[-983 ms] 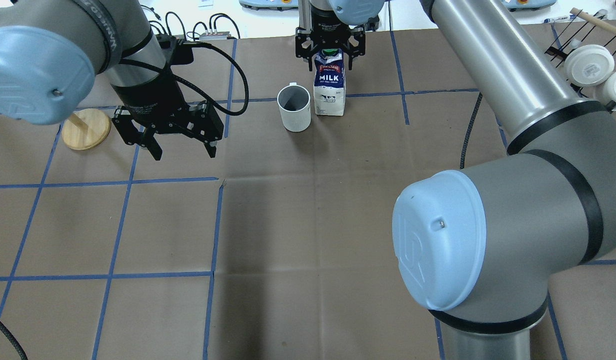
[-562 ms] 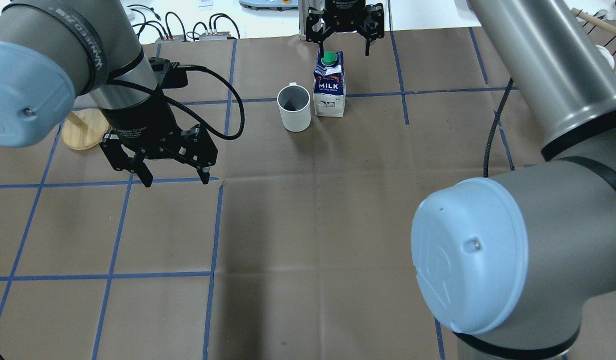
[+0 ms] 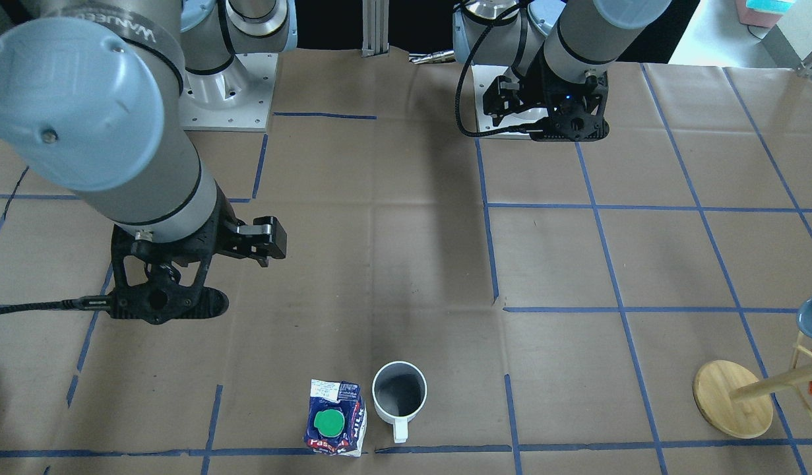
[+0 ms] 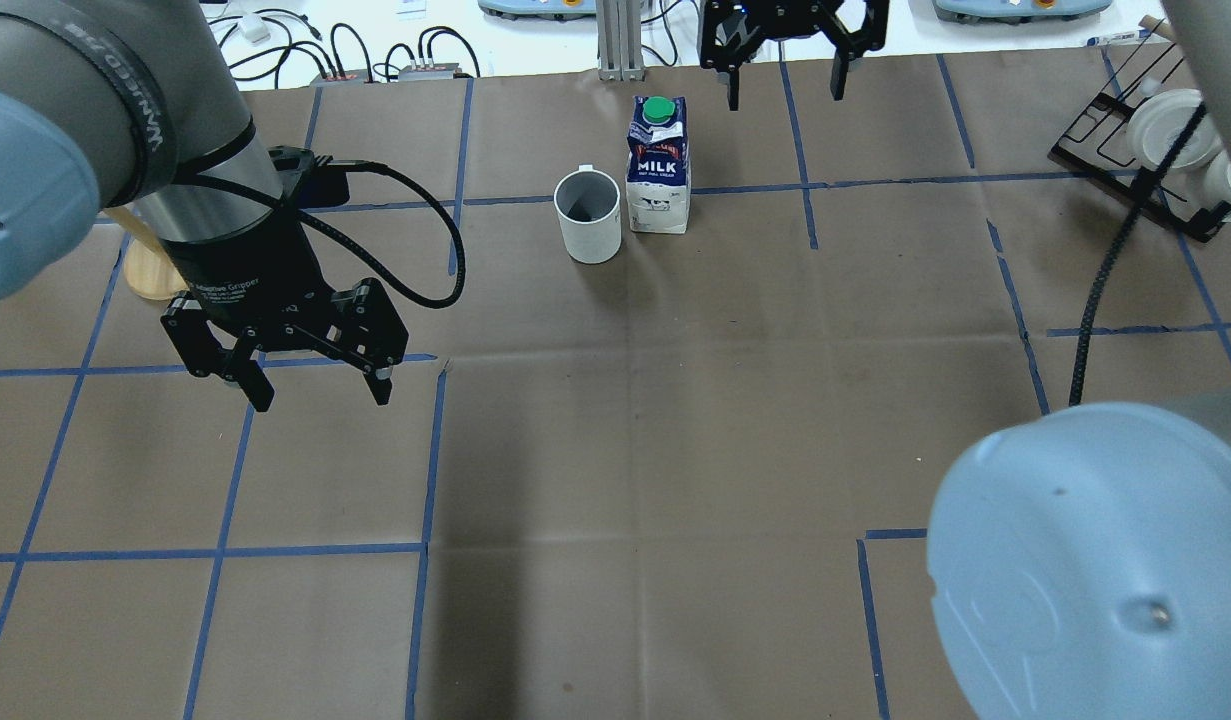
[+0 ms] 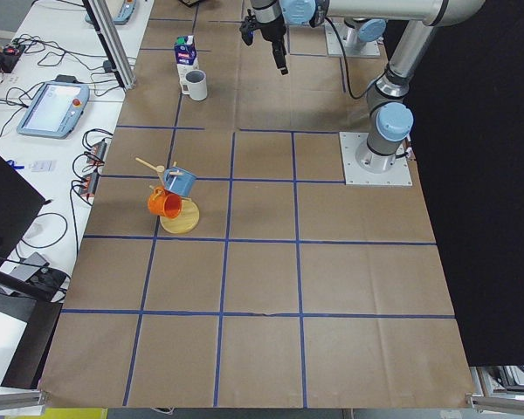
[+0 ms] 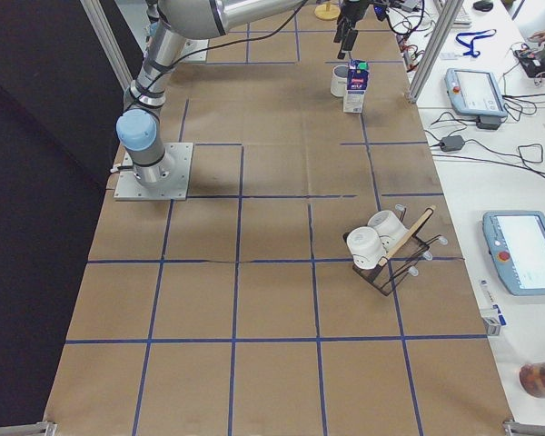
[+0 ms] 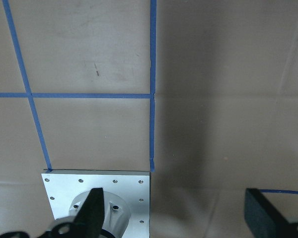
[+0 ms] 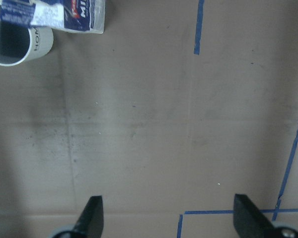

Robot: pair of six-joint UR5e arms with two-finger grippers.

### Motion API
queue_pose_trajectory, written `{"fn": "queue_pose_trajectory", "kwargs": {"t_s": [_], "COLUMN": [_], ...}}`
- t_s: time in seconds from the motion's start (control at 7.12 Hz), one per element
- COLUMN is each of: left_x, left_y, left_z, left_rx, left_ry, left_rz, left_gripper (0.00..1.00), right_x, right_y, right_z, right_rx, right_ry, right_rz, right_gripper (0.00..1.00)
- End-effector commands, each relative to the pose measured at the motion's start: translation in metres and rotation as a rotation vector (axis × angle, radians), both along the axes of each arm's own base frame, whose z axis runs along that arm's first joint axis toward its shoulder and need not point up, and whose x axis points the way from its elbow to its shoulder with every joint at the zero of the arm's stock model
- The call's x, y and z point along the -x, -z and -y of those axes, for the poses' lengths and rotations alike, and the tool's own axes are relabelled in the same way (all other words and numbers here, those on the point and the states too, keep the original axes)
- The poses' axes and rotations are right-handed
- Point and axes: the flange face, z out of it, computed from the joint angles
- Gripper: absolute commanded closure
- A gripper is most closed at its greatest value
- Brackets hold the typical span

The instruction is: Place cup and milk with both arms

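I am holding my left hand (image 4: 320,395) and right hand (image 4: 785,95) wide open, gripping nothing. The mug (image 4: 587,215) and milk carton (image 4: 659,170) are standing side by side near the tabletop (image 4: 625,450) edge farthest from my base, so I judge the placing finished.

From my right wrist, the cup (image 8: 15,44) is cut by the left edge and partly covered by the milk (image 8: 64,17), which runs off the top edge. Overhead, my right gripper (image 4: 785,95) is cut by the top edge, its upper body out of sight.
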Motion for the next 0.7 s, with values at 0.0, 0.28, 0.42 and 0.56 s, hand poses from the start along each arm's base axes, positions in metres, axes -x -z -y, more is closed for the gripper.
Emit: {"fn": "queue_pose_trajectory", "kwargs": {"t_s": [0.0, 0.28, 0.42, 0.56], "left_x": [-0.007, -0.013, -0.012, -0.010], "left_y": [-0.010, 0.005, 0.002, -0.006], "left_z": [-0.001, 0.016, 0.019, 0.016], "left_rx": [0.012, -0.012, 0.054, 0.127], "left_ry": [0.018, 0.008, 0.003, 0.010], "left_rz": [0.047, 0.048, 0.048, 0.047], "left_gripper": [0.00, 0.00, 0.00, 0.00], "right_x": [0.053, 0.095, 0.095, 0.093], "right_y": [0.004, 0.022, 0.037, 0.030], "right_z": [-0.068, -0.145, -0.167, -0.175], "right_rx": [0.033, 0.111, 0.183, 0.246], "right_ry": [0.007, 0.059, 0.067, 0.072], "right_rz": [0.018, 0.031, 0.033, 0.033], "right_gripper": [0.05, 0.00, 0.00, 0.00]}}
